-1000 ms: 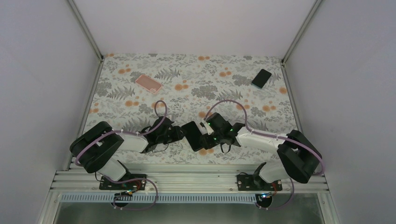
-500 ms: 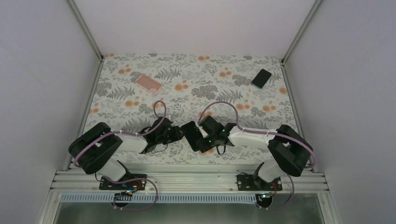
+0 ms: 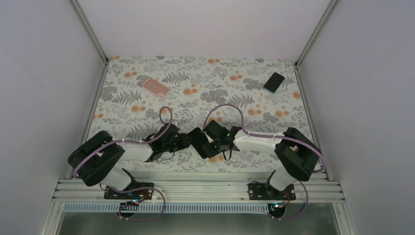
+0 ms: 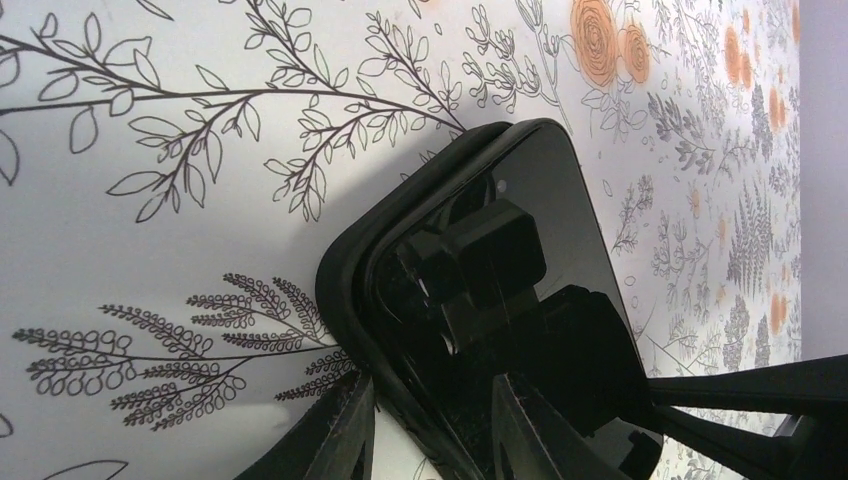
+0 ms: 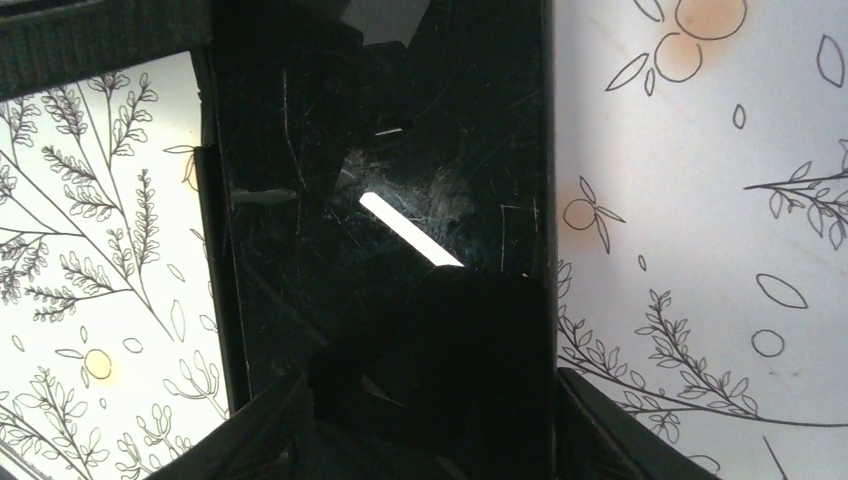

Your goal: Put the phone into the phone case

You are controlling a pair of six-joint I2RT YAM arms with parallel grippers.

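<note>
So the table (image 3: 205,73) has this floral cover all over it, grey ferns and orange blooms. At the far left lies a pink case (image 3: 155,87) (or a pink phone, honestly can't tell). At the far right, well apart from it, there's a dark phone (image 3: 274,82), and both lie flat. Near the front edge, a black case (image 4: 345,290) with a phone (image 4: 565,230) in it touches the cover. Can't tell if it sits flat.

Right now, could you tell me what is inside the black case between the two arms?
A black phone, screen up, with the black case rim round its far corner. The left fingers cover the near end, so whether it is fully seated cannot be seen.
</note>
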